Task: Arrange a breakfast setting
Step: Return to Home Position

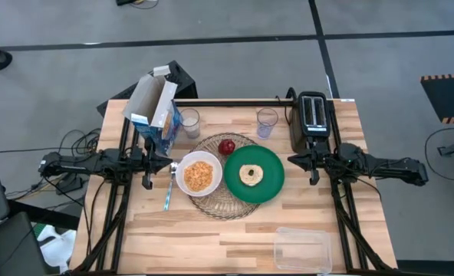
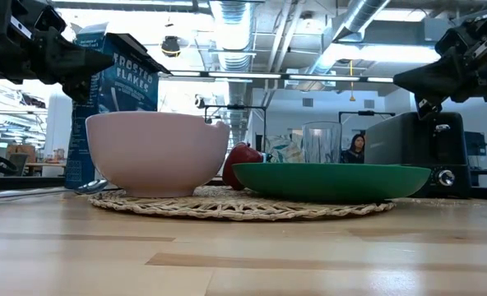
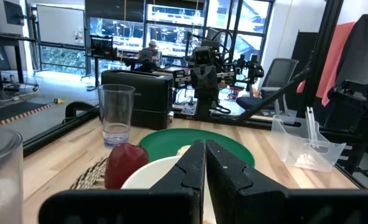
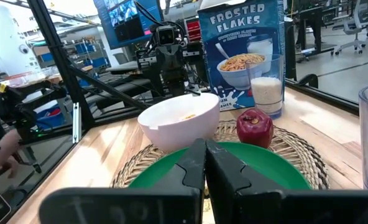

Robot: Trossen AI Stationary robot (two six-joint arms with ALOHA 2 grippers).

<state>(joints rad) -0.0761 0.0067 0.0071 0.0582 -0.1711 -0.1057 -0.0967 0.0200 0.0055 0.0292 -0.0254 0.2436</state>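
Now both arms hang level above the table, 1 at each side of the setting, pointing at each other.

The left gripper [image 1: 168, 162] has its 2 fingers pressed together with nothing between them, as the left wrist view shows. It hovers at the left rim of the white bowl [image 1: 199, 174], over the upper end of the spoon [image 1: 169, 192]. The spoon lies on the bare wood just beside the bowl.

The right gripper [image 1: 291, 159] is likewise clamped shut and empty, and sits just off the right rim of the green plate [image 1: 270, 186].

The bowl holds cereal and sits on the left part of the round wicker mat [image 1: 212, 205]. The plate overlaps the mat's right part, with the bagel [image 1: 251, 174] at its middle. The red apple [image 1: 227, 146] rests on the mat's back edge, between bowl and plate.

Behind the left gripper stands the opened cereal box [image 1: 154, 107], with 1 glass [image 1: 189, 123] of something white beside it. A 2nd glass [image 1: 267, 121], which is nearly empty, stands near the black toaster [image 1: 312, 115], and the toaster is behind the right gripper. A clear plastic tub [image 1: 302, 249] lies at the front right corner, well apart from both grippers.
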